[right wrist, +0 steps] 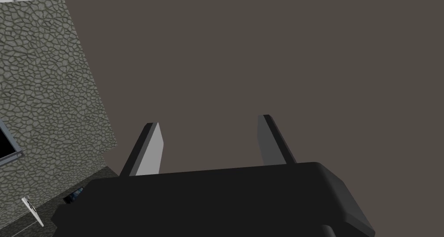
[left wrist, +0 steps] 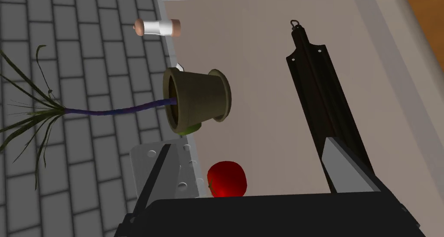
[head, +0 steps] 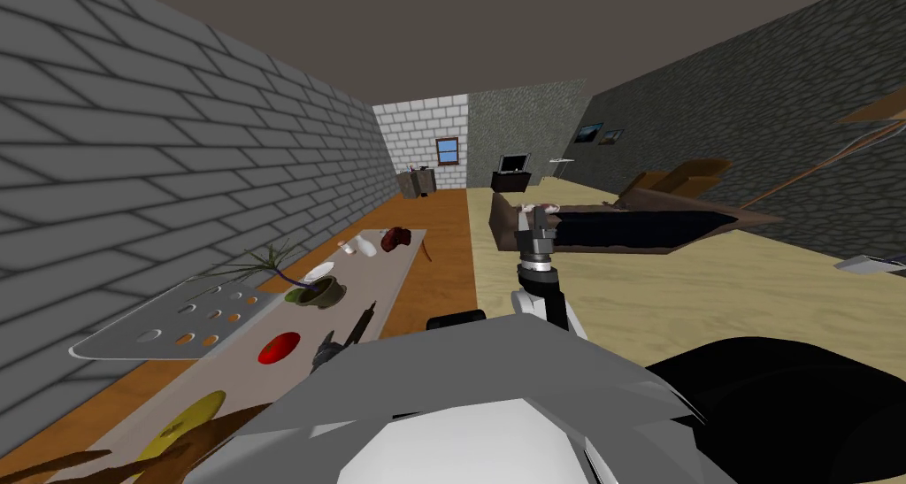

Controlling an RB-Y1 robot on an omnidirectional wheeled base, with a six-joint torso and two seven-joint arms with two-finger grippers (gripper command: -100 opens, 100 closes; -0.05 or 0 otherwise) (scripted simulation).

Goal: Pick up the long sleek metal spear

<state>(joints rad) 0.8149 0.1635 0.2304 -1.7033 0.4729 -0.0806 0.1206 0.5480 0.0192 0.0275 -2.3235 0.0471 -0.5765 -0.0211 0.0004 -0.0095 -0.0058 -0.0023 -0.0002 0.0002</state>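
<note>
- Fingers of the left gripper stand wide apart and hold nothing, hovering low over the grey-beige tabletop.
- The long black slender spear lies flat on the tabletop near its right edge, with a small ring at its far end.
- The right-hand finger covers the spear's near end in the left wrist view; contact cannot be made out.
- In the head view the spear runs near to far, with the left gripper at its near end.
- A round red apple sits left of the spear, close to the gripper.
- An olive-brown flowerpot stands farther along, also left of the spear and well apart from it; its purple-stemmed plant leans toward the grey brick wall.
- A small white bottle with brownish ends lies beyond the pot.
- A grey tray with round holes sits against the wall, left of the apple.
- The right gripper is raised to the right of the tabletop, its fingers spread and empty.
</note>
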